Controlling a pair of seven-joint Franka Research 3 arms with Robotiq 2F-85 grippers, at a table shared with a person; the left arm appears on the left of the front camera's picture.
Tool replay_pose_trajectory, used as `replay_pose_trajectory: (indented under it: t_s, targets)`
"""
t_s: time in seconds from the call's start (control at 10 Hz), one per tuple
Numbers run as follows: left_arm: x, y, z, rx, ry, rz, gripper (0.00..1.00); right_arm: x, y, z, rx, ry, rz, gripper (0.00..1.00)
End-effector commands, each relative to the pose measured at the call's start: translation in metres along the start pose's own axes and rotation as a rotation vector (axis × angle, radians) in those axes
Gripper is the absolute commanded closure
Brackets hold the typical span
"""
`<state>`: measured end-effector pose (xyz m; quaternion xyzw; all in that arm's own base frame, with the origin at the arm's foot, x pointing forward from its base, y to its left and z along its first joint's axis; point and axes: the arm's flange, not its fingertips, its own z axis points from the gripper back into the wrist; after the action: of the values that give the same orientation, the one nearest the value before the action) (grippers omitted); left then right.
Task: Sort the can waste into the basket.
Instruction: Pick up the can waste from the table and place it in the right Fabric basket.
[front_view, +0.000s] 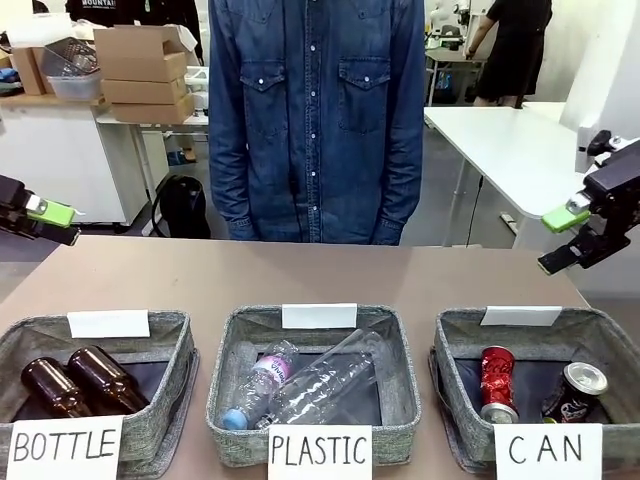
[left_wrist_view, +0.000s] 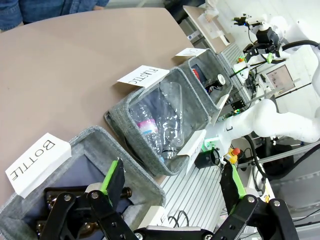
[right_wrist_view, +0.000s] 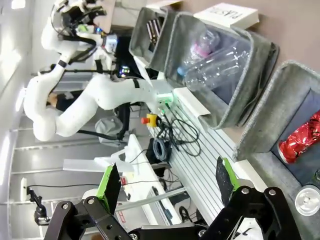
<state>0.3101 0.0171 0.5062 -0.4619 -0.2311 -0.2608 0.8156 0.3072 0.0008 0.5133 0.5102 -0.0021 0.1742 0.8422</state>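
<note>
Red can (front_view: 497, 382) and dark can (front_view: 574, 392) lie in CAN basket (front_view: 459, 335), front view 5 o'clock. Left gripper (front_view: 40, 217) and right gripper (front_view: 572, 234): both released, empty. Judged done; keep arms raised, clear of baskets.

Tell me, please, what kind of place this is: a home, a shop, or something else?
Most likely a robotics lab or workshop. Two robot arms work at a brown table holding three labelled sorting baskets, such as the CAN basket. Behind the person stand stacked cardboard boxes and a white work table.
</note>
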Motion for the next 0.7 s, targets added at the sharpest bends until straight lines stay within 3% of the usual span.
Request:
replay_pose_trajectory:
  t_s: [0.0, 0.6]
  targets:
    - [0.0009, -0.0034, -0.0001, -0.005, -0.005, 0.009, 0.0, -0.0003, -0.0006, 0.0064, -0.001, 0.002, 0.018, 0.0]
    - [0.0009, -0.0034, -0.0001, -0.005, -0.005, 0.009, 0.0, -0.0003, -0.0006, 0.0064, -0.001, 0.002, 0.018, 0.0]
